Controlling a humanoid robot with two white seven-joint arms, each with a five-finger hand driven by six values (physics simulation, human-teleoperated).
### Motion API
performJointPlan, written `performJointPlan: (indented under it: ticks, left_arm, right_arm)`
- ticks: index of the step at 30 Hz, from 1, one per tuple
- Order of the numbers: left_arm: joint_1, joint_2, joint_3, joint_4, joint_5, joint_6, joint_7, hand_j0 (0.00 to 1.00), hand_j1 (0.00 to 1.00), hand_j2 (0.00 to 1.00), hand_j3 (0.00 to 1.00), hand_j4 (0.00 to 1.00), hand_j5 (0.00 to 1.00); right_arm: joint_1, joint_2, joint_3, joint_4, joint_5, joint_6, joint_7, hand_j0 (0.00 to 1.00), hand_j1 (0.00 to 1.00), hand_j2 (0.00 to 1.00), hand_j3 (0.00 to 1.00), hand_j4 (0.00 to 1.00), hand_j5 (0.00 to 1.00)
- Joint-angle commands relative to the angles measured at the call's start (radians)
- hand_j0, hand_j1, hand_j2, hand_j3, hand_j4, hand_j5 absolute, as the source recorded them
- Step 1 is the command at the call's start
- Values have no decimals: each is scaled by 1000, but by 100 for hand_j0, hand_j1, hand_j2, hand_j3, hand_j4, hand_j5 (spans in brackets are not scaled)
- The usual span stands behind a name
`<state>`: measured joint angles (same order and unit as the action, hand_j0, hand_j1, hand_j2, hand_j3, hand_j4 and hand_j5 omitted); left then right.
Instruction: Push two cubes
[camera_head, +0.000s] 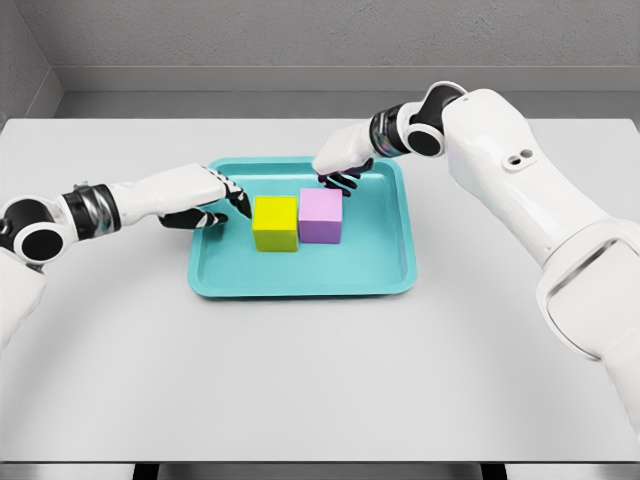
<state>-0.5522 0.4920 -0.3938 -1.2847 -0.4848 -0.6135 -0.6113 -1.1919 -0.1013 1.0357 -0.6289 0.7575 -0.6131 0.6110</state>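
Observation:
A yellow cube (275, 222) and a purple cube (321, 215) stand side by side, touching, inside a teal tray (300, 275) at the table's middle. My left hand (215, 198) reaches over the tray's left rim, its dark fingertips (241, 204) right at the yellow cube's left face, fingers extended and holding nothing. My right hand (343, 163) hovers at the tray's back, its fingertips (343, 181) against the purple cube's far top edge, fingers bent downward, gripping nothing.
The tray lies on a wide white table (320, 380). A grey wall runs along the table's far side. My right forearm (520, 190) crosses above the table's right part.

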Motion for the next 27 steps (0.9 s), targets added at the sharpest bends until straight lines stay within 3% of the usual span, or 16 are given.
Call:
performJointPlan:
  ticks: [1, 20, 27]
  left_arm:
    - [0, 8, -23, -11, 26, 3, 0, 55, 55, 55, 55, 55, 55]
    - [3, 51, -22, -25, 63, 3, 0, 55, 55, 55, 55, 55, 55]
    - [3, 51, -22, -50, 64, 3, 0, 55, 55, 55, 55, 55, 55]
  right_arm:
    - [0, 0, 0, -8, -3, 2, 0, 12, 12, 12, 12, 12, 12]
    - [0, 0, 10, -18, -3, 2, 0, 12, 12, 12, 12, 12, 12]
    - [-17, -28, -10, -11, -4, 7, 0, 13, 13, 13, 13, 13, 13]
